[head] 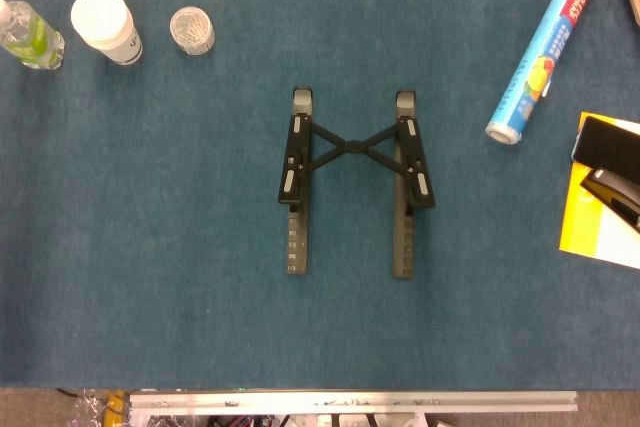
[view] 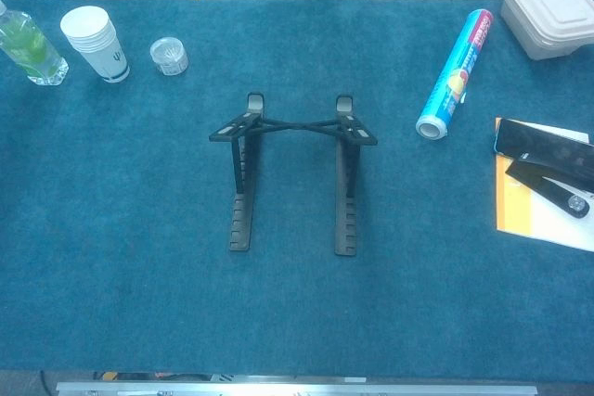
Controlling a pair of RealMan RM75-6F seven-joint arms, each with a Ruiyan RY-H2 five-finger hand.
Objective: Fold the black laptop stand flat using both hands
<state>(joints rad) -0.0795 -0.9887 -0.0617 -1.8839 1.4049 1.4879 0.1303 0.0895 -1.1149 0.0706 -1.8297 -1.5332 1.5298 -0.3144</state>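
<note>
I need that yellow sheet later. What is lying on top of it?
On the yellow sheet lie a black phone and a black stapler-like tool. Whatever is printed beneath them is covered.

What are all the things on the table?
stand: one, black, middle of the table, still propped up
bottle: one, clear with green, far left corner
cups: one white stack, right of the bottle
jar: one, small and clear, right of the cups
roll: one, blue with a picture, far right side
paper: yellow and white sheet, right edge
phone: one, black, on the paper
stapler: one, black, on the paper, nearer than the phone
box: one, white, far right corner
table: one, blue cloth top
hands: none in view
</note>
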